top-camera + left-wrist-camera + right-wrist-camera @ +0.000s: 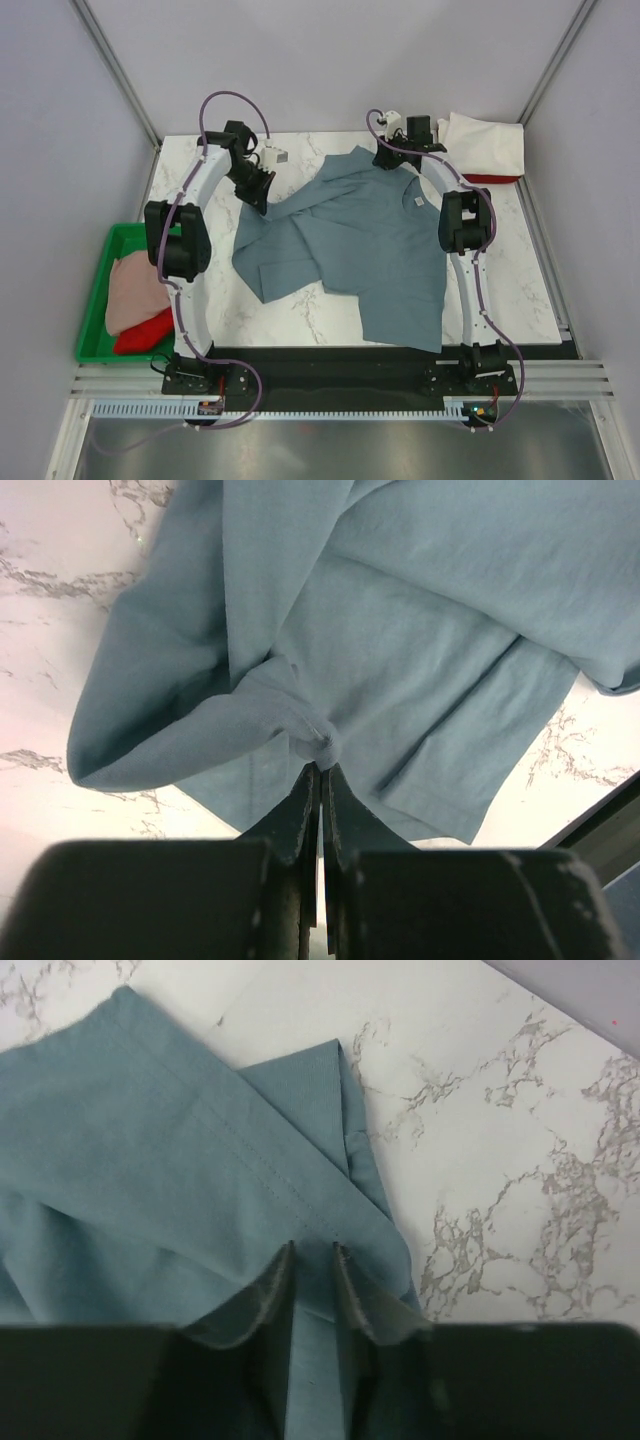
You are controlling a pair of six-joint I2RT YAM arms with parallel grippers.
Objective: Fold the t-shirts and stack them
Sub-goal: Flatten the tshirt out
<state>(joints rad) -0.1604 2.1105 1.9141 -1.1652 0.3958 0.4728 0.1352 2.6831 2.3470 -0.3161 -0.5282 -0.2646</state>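
Note:
A slate blue-grey t-shirt (370,245) lies spread and partly rumpled in the middle of the marble table, its white neck label (418,200) facing up. My left gripper (260,186) is shut on a bunched bit of the shirt's left edge (322,746) and lifts it slightly. My right gripper (386,158) is over the shirt's far edge. In the right wrist view its jaws (313,1250) stand a little apart, with the tips on the stitched hem (250,1160). A folded white shirt (487,143) lies on a red one (492,179) at the back right.
A green tray (98,290) at the left table edge holds a pale pink shirt (135,290) and a red one (145,333). Bare marble (525,290) shows to the right of the shirt. Grey walls enclose the table.

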